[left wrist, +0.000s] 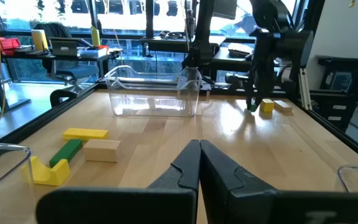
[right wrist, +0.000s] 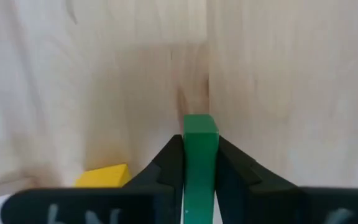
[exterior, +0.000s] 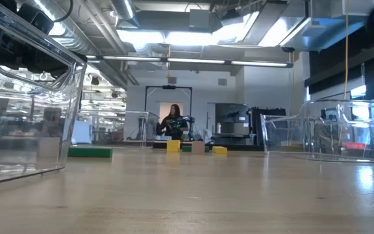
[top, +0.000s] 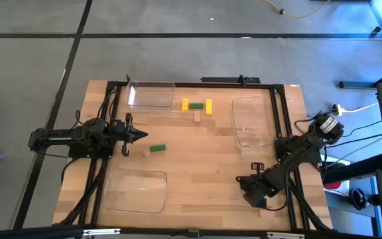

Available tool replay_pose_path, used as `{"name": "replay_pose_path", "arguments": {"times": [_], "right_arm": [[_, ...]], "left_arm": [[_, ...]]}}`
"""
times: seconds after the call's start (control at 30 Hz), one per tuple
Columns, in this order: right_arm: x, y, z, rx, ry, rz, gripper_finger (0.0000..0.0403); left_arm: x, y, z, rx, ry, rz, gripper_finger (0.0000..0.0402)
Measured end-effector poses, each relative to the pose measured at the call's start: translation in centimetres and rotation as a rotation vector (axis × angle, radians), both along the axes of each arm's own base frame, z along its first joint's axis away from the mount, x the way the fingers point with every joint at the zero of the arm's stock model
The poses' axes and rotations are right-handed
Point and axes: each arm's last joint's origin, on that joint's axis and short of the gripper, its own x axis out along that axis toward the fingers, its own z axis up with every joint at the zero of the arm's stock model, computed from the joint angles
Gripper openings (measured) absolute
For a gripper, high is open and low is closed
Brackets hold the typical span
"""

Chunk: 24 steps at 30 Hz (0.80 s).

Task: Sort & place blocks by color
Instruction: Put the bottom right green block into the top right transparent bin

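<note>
– At the front right corner, what does the right gripper [top: 249, 188] hold?
– A green bar [right wrist: 200, 134], clamped between narrowly set fingers, low over the wood. Its end projects past the fingertips. A yellow block [right wrist: 103, 176] lies just beside it.
– Failure modes?
– By judgement: the projecting bar may pivot or slip in transit. A careless descent could nudge the yellow block. The trays are clear and unmarked, so a colour may land in the wrong one.
– Mid-table?
– Left gripper [top: 140, 135]: fingers pinched together, empty. Near it lie a green block [top: 157, 149] and a tan block [top: 143, 151], almost touching.
– Far side?
– Yellow pieces [top: 185, 104], a green piece [top: 196, 105] and a tan bar [top: 197, 116] are clustered between the far tray [top: 151, 94] and the right tray [top: 252, 121]. All are small, square-edged wood, except one yellow piece with a curved cut-out.
</note>
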Motion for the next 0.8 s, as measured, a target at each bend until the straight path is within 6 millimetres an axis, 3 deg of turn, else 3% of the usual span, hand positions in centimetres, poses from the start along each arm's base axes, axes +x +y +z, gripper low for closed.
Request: {"name": "replay_pose_path", "arguments": {"times": [0.23, 0.37, 0.5, 0.63, 0.8], "right_arm": [[0.2, -2.7, 4.4, 0.121, -0.148, -0.04, 0.0059], [1.3, -4.1, 5.8, 0.368, -0.427, -0.093, 0.0059], [2.7, -6.4, 5.4, 0.563, -0.744, -0.216, 0.0059], [4.1, -9.4, 5.4, 0.54, -1.013, -0.342, 0.0059], [5.9, -13.2, 7.7, 0.362, -1.235, -0.359, 0.0059]], "left_arm": [[0.0, 0.0, 0.0, 0.0, 0.0, 0.0, 0.0], [0.0, 0.0, 0.0, 0.0, 0.0, 0.0, 0.0], [0.0, 0.0, 0.0, 0.0, 0.0, 0.0, 0.0], [0.0, 0.0, 0.0, 0.0, 0.0, 0.0, 0.0], [0.0, 0.0, 0.0, 0.0, 0.0, 0.0, 0.0]]}}
